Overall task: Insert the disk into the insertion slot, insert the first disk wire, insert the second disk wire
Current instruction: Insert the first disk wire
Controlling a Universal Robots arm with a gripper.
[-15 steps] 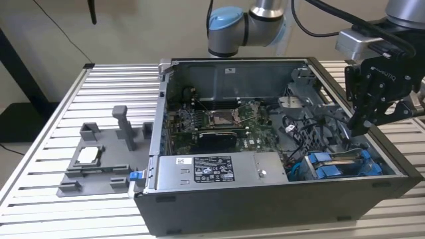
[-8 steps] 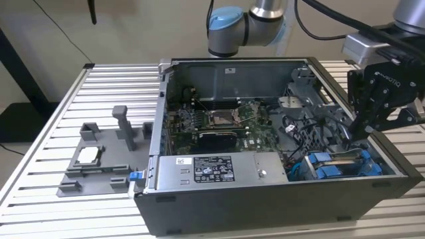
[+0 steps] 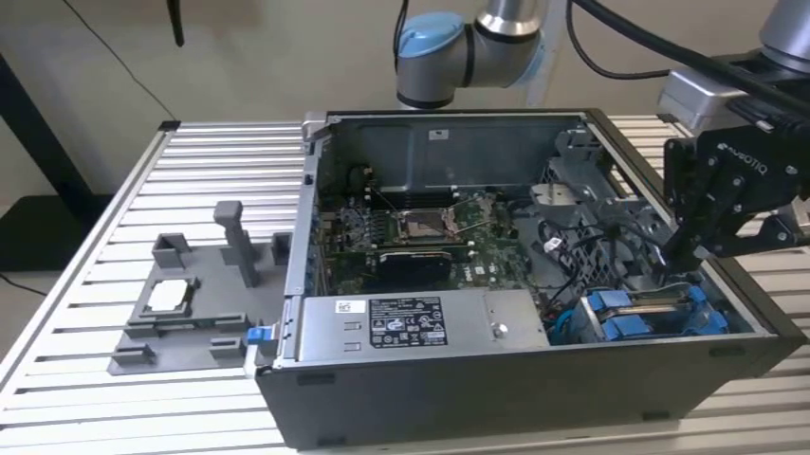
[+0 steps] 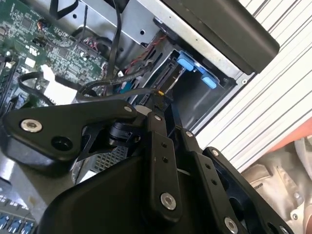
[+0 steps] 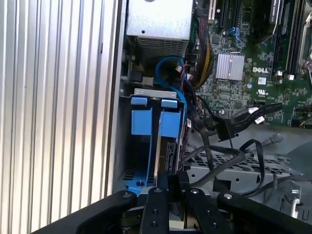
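At the exterior view's left, a light grey fixture (image 3: 190, 313) with upright posts lies on the slatted metal worktop (image 3: 215, 161), well apart from the work. Beside it stands the open computer case (image 3: 506, 389), with the motherboard (image 3: 418, 227) at its floor and the power supply (image 3: 405, 322) along its near wall. Further right, in the case's near corner, sits the insertion slot (image 3: 620, 327), a dark bay with blue side rails. The disk (image 3: 658, 305) stands on edge between those rails. The tool (image 3: 677, 258) reaches down into the case just above the slot.

In the first wrist view, the tool (image 5: 171, 181) has its fingers drawn close, pinching the black connector of a disk wire by the disk (image 5: 168, 151), which lies inside the insertion slot (image 5: 141, 122). Another black wire connector (image 5: 226, 129) hangs loose near the slot, unplugged.

In the second wrist view, the tool (image 4: 160, 100) holds the wire connector by the end of the disk (image 4: 168, 80) at the mouth of the insertion slot (image 4: 195, 68).
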